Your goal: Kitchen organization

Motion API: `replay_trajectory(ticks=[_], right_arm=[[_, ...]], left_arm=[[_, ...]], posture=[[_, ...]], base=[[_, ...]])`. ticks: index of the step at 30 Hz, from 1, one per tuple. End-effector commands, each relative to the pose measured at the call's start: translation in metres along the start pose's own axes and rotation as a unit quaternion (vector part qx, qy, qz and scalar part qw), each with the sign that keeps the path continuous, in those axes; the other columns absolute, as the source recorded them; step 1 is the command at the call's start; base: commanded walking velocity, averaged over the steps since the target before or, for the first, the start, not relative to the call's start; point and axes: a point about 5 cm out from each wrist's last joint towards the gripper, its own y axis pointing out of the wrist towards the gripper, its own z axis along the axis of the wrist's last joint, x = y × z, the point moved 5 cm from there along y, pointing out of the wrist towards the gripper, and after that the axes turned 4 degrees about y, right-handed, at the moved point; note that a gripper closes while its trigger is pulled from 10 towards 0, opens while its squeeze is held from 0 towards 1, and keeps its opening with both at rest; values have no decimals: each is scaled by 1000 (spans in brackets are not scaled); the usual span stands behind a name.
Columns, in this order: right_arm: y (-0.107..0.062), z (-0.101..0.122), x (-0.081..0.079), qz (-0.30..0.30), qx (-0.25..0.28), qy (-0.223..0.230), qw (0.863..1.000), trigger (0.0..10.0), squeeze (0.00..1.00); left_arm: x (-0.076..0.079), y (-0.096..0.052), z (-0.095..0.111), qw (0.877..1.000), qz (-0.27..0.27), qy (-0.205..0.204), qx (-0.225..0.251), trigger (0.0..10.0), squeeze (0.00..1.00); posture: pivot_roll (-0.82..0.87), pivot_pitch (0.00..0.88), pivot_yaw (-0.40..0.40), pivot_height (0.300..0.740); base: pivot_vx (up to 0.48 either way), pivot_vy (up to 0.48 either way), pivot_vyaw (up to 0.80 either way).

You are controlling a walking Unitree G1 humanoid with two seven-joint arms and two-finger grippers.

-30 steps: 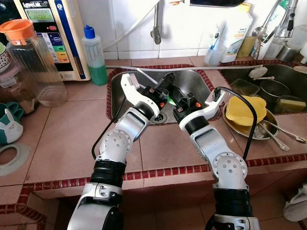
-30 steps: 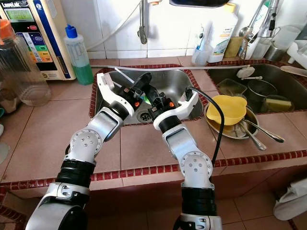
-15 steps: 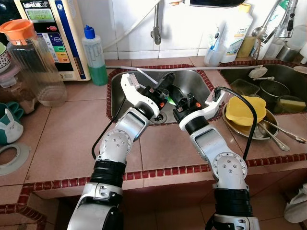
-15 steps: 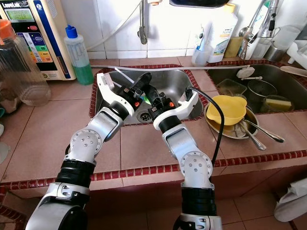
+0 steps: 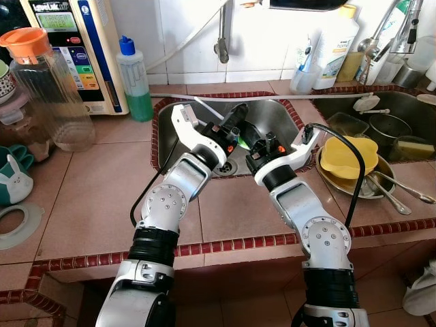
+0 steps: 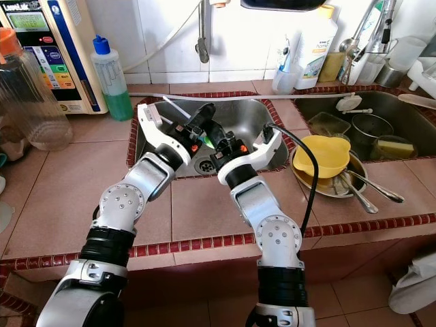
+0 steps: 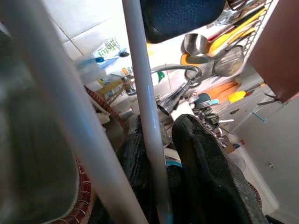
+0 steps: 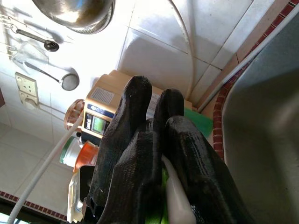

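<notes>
Both grippers met over sink (image 5: 272, 112): left gripper (image 5: 237, 117) and right gripper (image 5: 246, 133) pinched one green-white item (image 8: 170, 198) between them; dishes beside them unsorted, task early

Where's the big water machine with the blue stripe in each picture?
Left eye view: the water machine stands at the top left, on the counter against the wall.
Right eye view: top left corner.
Right wrist view: just beyond the black fingertips, its small screen showing.
Shared landmark: the green bottle with a blue cap, right beside it.
</notes>
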Motion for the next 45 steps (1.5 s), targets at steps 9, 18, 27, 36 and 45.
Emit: replay_trajectory(ticks=[9, 18, 27, 36, 45], right_arm=[[5, -22, -14, 24, -9, 45, 999, 0, 0], [3, -11, -5, -1, 15, 26, 1000, 0, 0], [-18, 25, 37, -124, 66, -146, 979, 2314, 0], [-18, 26, 37, -124, 73, -156, 977, 0, 0], [-18, 30, 38, -131, 81, -177, 972, 0, 0]], left_arm=[[50, 24, -44, 996, -52, -66, -37, 1843, 0], [37, 24, -22, 1000, -24, -13, 1, 10000, 0], [-9, -2, 5, 963, 45, 262, 46, 10000, 1000], [-12, -2, 7, 961, 50, 267, 49, 10000, 1000], [2, 5, 24, 956, 37, 281, 76, 10000, 1000]], posture=[[72, 0, 33, 740], [70, 0, 0, 740], [58, 0, 0, 740], [58, 0, 0, 740], [57, 0, 0, 740]], base=[[0, 0, 0], [0, 0, 0], [0, 0, 0], [0, 0, 0], [0, 0, 0]])
